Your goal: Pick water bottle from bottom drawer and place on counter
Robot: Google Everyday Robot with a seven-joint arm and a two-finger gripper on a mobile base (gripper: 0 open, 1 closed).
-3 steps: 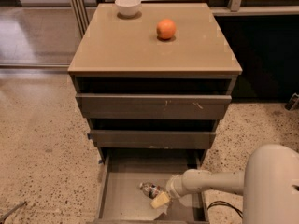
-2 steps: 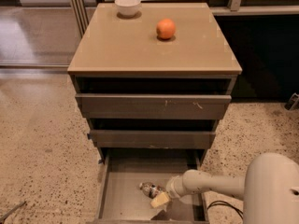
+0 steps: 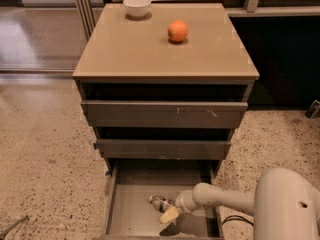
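Note:
The bottom drawer (image 3: 131, 210) stands pulled open at the foot of the cabinet, its grey floor showing. The water bottle (image 3: 159, 202) lies on its side on that floor, right of the middle; most of it shows, with its dark label. My gripper (image 3: 169, 213) reaches into the drawer from the right on the white arm (image 3: 225, 200), with a pale yellowish finger (image 3: 169, 215) just beside and below the bottle. The rest of the bottle is hidden behind the gripper. The tan counter (image 3: 165, 41) is the cabinet's top, well above.
An orange (image 3: 178, 31) and a small white bowl (image 3: 137, 6) sit on the counter. Two shallower drawers (image 3: 165, 114) above are slightly open. My white base (image 3: 287, 206) fills the lower right. Speckled floor surrounds the cabinet; a dark wall stands to the right.
The gripper and arm have moved down a little by the bottle in the bottom drawer; the bottle has not moved.

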